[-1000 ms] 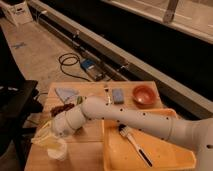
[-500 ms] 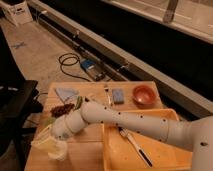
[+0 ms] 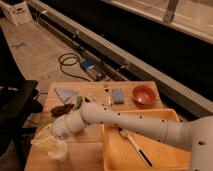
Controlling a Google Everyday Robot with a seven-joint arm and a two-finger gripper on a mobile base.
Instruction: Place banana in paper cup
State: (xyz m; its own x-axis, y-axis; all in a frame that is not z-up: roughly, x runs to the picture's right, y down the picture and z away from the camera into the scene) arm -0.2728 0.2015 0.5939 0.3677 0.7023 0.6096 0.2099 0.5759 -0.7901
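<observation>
The gripper (image 3: 50,136) is low at the near left corner of the wooden table (image 3: 90,150), and its fingers are pressed together on the banana (image 3: 44,137), a pale yellow curved thing. Right under the gripper stands the paper cup (image 3: 57,150), white and round. A moment ago the banana was a little higher and more to the left; now it has come down closer to the cup's rim, so the drop looks close. It is not yet inside the cup, I think. To the right of the gripper sits the yellow tray (image 3: 125,162) with a brush (image 3: 135,146) in it. Farther back are some brown snacks (image 3: 62,109), a blue cloth (image 3: 66,92), a blue sponge (image 3: 118,96) and an orange bowl (image 3: 143,95).
</observation>
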